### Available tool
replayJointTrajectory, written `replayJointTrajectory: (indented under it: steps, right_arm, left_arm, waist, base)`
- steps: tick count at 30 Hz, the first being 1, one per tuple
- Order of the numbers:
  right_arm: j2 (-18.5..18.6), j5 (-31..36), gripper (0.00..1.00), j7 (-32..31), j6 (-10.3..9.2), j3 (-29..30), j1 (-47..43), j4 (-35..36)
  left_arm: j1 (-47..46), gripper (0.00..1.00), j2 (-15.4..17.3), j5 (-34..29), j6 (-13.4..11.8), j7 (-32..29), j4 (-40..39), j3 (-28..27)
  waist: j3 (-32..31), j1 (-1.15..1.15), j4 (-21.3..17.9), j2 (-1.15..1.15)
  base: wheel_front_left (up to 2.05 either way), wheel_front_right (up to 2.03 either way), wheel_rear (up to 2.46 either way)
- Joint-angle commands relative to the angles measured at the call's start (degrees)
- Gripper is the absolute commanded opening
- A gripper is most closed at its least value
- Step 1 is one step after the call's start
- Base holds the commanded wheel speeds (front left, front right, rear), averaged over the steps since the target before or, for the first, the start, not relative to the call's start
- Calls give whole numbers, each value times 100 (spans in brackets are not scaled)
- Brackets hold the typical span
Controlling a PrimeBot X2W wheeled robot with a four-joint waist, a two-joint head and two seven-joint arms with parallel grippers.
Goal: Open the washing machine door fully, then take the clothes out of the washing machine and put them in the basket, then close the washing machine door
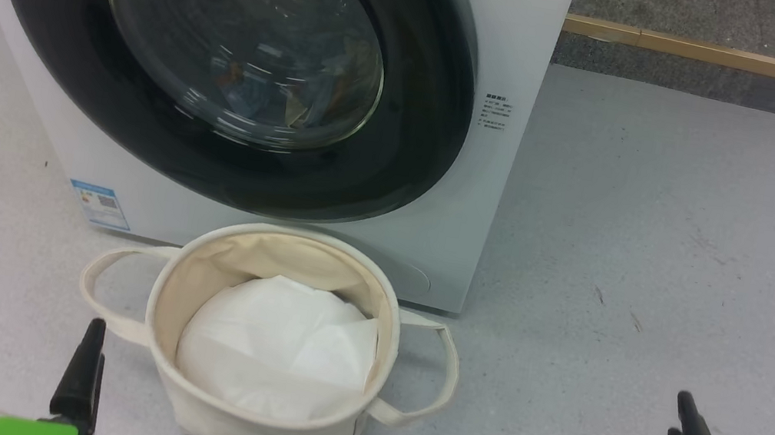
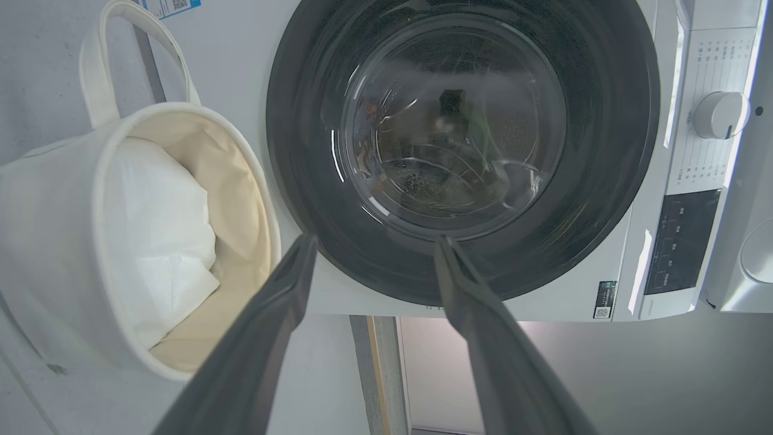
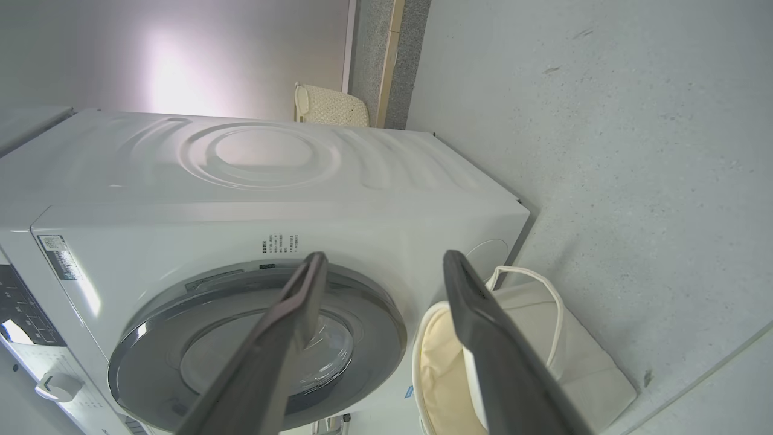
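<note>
Door [image 1: 243, 47] sits shut up ahead; left end effector [image 2: 374, 240] faces it squarely, right end effector [image 3: 384, 255] hangs wide right, both released, empty.

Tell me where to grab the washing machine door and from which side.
Likely the black ring of the washing machine door at its right edge, beside the printed label, hooking in from the right. The right wrist view shows the ring standing proud of the washing machine there; no separate handle is clear.

Left gripper [image 2: 375, 240], two long dark fingers on a green mount, sits low with fingers spread apart. Right gripper [image 3: 384, 255], same build, likewise spread.
</note>
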State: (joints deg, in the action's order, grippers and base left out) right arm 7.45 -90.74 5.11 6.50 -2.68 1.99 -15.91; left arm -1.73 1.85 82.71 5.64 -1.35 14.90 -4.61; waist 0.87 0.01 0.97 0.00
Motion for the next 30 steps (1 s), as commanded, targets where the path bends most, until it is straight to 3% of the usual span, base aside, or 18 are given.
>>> replayJointTrajectory:
  steps: [1,18,30]
  right_arm:
    - [32,183,100,48,28,37,320,271]
    - [-56,2132,100,218,41,-138,545,811]
    - [-114,3294,100,327,49,-207,641,970]
  left_arm:
    - [-303,100,53,-165,-21,57,-266,-90]
    - [-445,100,62,-1995,-273,341,-868,247]
    - [-535,100,72,-3303,-498,526,-780,481]
  waist:
    - [5,-1,5,0]
    - [69,-1,72,0]
    - [93,-1,107,0]
  base:
    - [0,0,0]
    - [0,0,0]
    - [0,0,0]
